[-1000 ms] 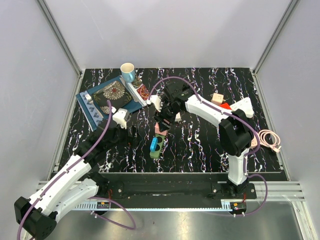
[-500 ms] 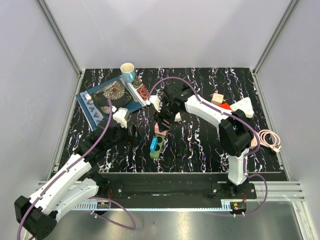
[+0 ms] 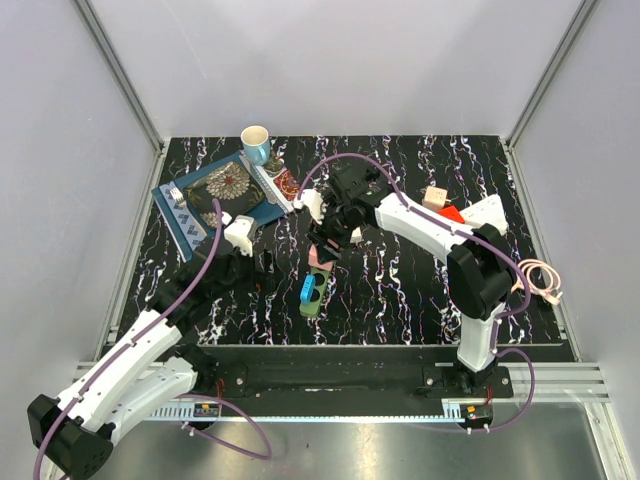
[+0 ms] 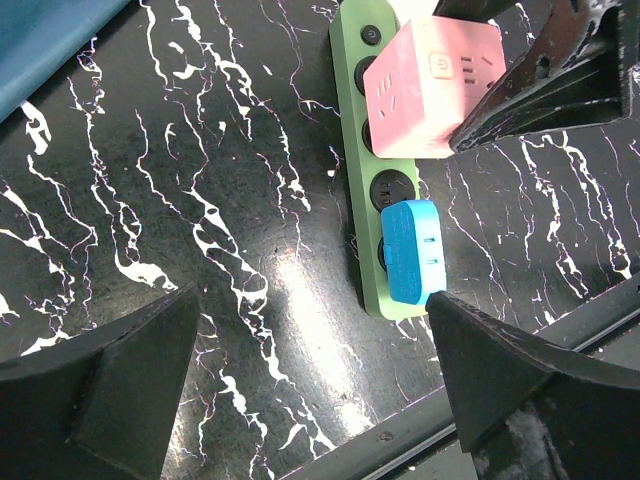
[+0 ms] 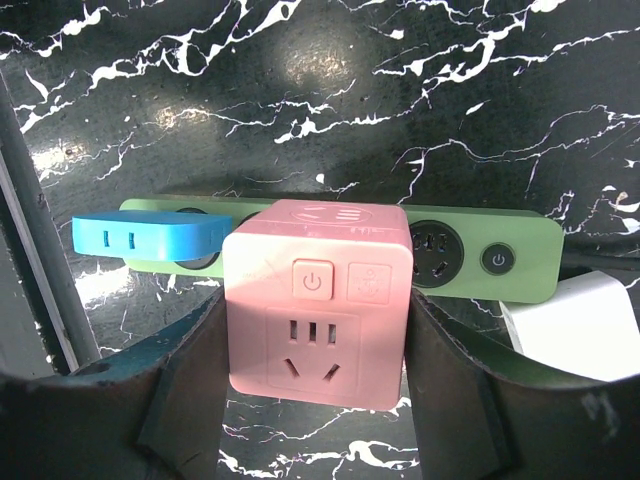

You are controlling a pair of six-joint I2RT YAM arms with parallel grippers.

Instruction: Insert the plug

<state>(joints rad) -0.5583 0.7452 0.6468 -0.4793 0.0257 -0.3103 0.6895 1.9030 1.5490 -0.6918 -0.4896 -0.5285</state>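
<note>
A green power strip lies at the table's middle front. A blue plug sits in a socket near one end of it. The pink cube plug rests against the strip's middle sockets, and my right gripper is shut on its two sides. Whether its pins are in a socket is hidden. My left gripper hangs wide open just left of the strip's blue-plug end, holding nothing.
A white adapter lies just behind the strip. At the back left are a blue mat with a patterned plate and a cup. A wooden block and a coiled pink cable lie to the right.
The right arm's elbow and forearm have shifted slightly to the right. The pink plug stays in the gripper over the strip. The left arm has barely moved.
</note>
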